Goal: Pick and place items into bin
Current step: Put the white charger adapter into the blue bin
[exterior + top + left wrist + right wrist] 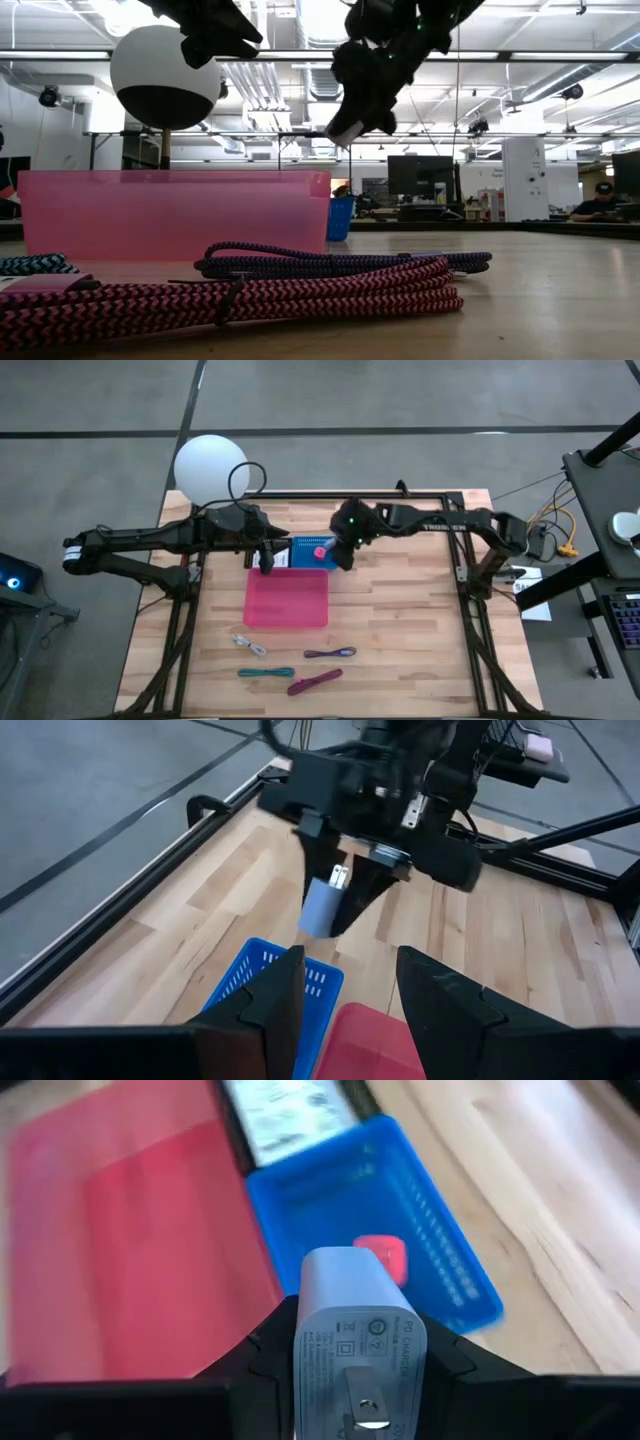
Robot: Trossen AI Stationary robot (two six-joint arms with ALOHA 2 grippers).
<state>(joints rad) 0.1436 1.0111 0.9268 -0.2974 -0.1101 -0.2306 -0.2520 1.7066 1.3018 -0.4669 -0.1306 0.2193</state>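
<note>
The right hand (355, 1345) pinches a whitish-blue USB wall charger (358, 1335) above the blue basket (440, 1240); on the plug face, tiny print reads "PD Charger" as far as it can be made out, beside small certification marks and a protruding metal prong. Inside the blue basket lies a small pink block (383, 1255). Touching the basket's side is the pink bin (286, 598), which is empty. The left hand (268, 558) hangs over the black-and-white item beside the basket, fingers (270, 1000) spread and holding nothing.

On the bench (400, 630), well apart from the bin on its near side, lie four coiled braided cables: white (250, 645), dark purple (330, 653), teal (265, 672) and magenta (314, 681). A white globe lamp (210, 468) stands at the bench's far left corner.
</note>
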